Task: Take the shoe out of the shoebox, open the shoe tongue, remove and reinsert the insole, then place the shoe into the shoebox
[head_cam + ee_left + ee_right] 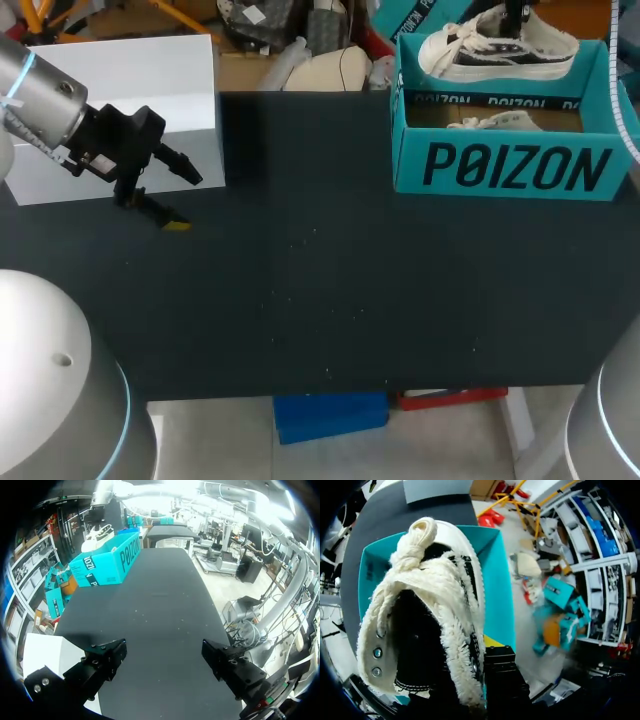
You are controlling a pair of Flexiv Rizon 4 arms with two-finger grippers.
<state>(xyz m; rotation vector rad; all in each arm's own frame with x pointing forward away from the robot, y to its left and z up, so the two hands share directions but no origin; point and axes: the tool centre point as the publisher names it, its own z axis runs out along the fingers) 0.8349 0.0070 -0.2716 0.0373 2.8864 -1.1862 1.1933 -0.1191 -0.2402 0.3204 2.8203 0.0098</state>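
The right gripper (515,22) held the shoe (495,55) by its soft collar above the shoebox (510,170) — it risked slipping free, the left gripper (164,649) open and well apart

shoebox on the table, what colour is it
The shoebox is teal with black lettering, clearest in the head view.
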